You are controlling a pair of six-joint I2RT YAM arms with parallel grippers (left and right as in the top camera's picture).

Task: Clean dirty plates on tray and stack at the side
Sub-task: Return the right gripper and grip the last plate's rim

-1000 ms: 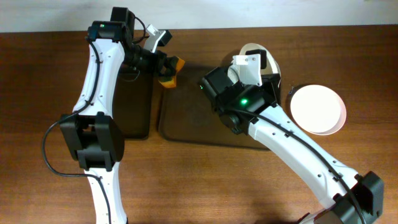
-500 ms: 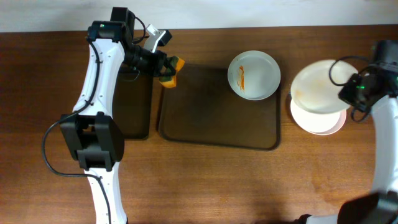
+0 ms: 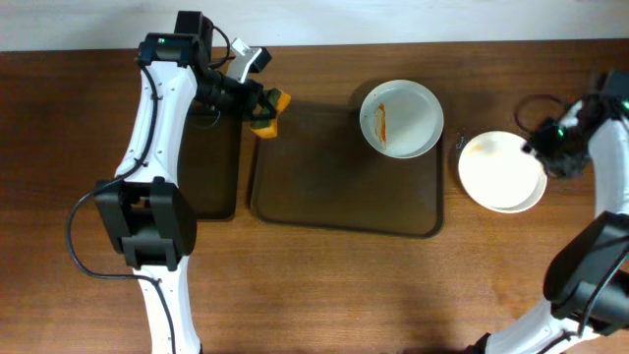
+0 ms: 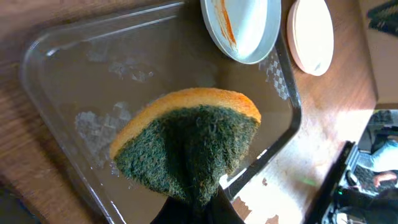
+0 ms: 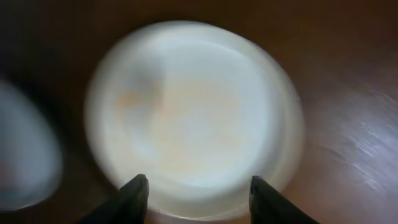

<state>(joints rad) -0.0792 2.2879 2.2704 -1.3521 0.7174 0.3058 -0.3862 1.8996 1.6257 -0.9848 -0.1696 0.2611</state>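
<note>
A white dirty plate (image 3: 400,118) with an orange streak lies in the far right corner of the brown tray (image 3: 334,202); the left wrist view shows it too (image 4: 245,28). White plates are stacked (image 3: 501,173) on the table to the tray's right. My right gripper (image 3: 550,147) hangs open just over the stack's right rim; its fingers (image 5: 134,199) stand wide apart over the top plate (image 5: 193,112), which carries a faint orange smear. Above the tray's far left corner, my left gripper (image 3: 246,98) is shut on an orange and green sponge (image 3: 267,106), pinched at its green side (image 4: 193,137).
A second dark tray (image 3: 211,177) lies left of the brown one, under the left arm. The right wrist view is blurred, and a pale shape (image 5: 25,149) shows at its left edge.
The right arm swung from over the tray to the right side, set a plate on the stack and opened its jaws. The left arm and sponge have not moved.
</note>
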